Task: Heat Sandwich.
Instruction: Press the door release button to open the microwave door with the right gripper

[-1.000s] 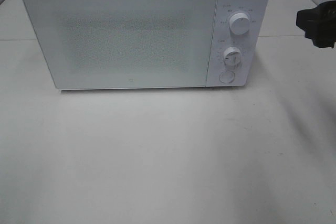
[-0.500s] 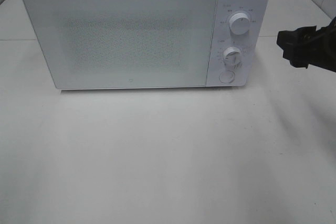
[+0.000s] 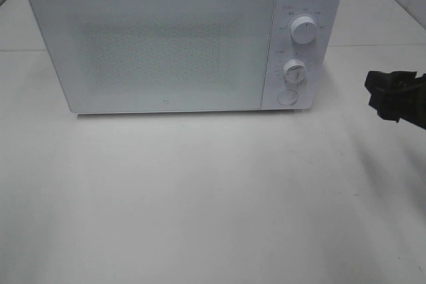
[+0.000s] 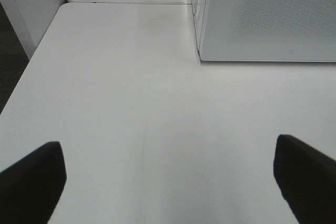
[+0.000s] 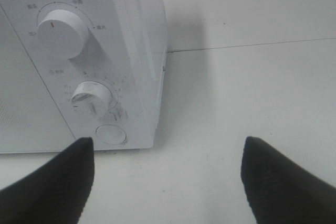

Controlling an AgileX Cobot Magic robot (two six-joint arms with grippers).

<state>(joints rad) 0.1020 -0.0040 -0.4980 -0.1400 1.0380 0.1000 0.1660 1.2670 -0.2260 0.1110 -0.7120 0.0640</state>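
The sandwich is out of view. A white microwave [image 3: 173, 38] stands at the back of the table with its door shut. Its control panel carries an upper knob [image 3: 304, 31], a lower knob [image 3: 293, 70] and a round button [image 3: 287, 97]. My right gripper [image 3: 389, 96] hangs black at the right edge, to the right of the panel and apart from it. In the right wrist view that gripper [image 5: 168, 179] stands open and holds nothing, facing the lower knob [image 5: 92, 98] and the button [image 5: 111, 134]. My left gripper [image 4: 168, 182] is open over bare table near the microwave's front left corner [image 4: 202, 56].
The white table [image 3: 200, 197] stretches in front of the microwave. A seam [image 3: 373, 46] runs across the table behind the right gripper. In the left wrist view the table's edge [image 4: 21, 74] drops off to a dark floor.
My right gripper has come down along the right edge, from level with the upper knob to level with the button. The microwave has not moved.
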